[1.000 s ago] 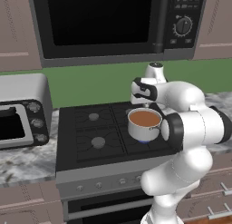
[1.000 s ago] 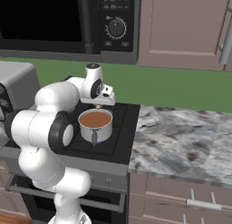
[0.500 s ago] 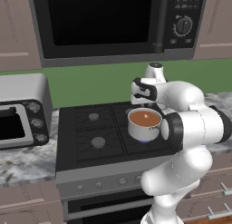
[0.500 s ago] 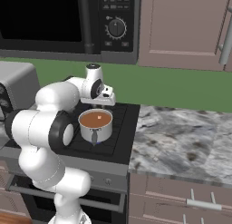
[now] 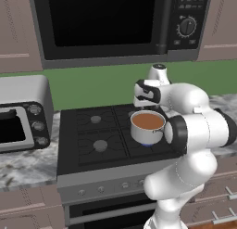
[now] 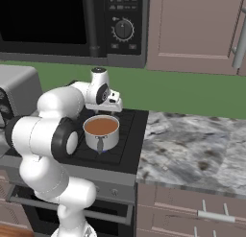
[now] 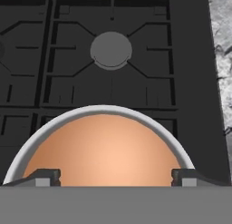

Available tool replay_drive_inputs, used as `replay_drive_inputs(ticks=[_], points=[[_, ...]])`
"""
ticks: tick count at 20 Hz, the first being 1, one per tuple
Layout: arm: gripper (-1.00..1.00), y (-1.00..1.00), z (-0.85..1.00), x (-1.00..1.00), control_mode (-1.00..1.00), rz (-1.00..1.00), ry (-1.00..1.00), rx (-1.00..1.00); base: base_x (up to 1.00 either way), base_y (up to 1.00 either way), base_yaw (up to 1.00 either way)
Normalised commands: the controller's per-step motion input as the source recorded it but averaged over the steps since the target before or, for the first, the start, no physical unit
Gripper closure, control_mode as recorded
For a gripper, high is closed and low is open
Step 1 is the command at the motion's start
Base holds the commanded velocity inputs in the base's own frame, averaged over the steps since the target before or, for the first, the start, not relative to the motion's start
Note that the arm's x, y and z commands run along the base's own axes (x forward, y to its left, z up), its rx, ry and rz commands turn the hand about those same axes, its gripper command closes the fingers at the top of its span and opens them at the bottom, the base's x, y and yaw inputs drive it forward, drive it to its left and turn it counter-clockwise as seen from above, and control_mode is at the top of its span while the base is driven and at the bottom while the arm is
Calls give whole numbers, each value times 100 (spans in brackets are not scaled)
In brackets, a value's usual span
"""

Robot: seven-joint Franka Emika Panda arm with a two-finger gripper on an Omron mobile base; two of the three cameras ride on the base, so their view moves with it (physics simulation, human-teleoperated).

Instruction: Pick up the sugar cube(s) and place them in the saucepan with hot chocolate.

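Since the gripper [image 7: 113,177] hangs straight over the saucepan with hot chocolate [image 7: 106,148], its two fingertips [image 7: 44,177] stand wide apart with nothing between them, one near each side of the rim beneath. No sugar cube can be made out on the brown surface under the hand, nor on the stove [image 7: 27,60] beyond it. A cube would likely be light, hard-edged and crumbly, best pinched gently across two flat faces. The pan, steel and full of liquid, looks heavy and sloshy; its handle is clearly visible from the right base view.
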Motion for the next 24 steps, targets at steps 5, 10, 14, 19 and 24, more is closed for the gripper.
replay_drive_inputs(ticks=[5,10,14,19,24], points=[[-100,-14,0,-32,-100,0,-3,1,0,0,0],[-100,-19,0,-34,-100,0,-7,2,0,0,0],[-100,-5,3,-34,-100,0,-13,3,0,0,0],[-100,-15,1,-32,-100,0,-18,5,0,0,0],[-100,-34,1,-23,-100,0,-19,8,0,0,0]])
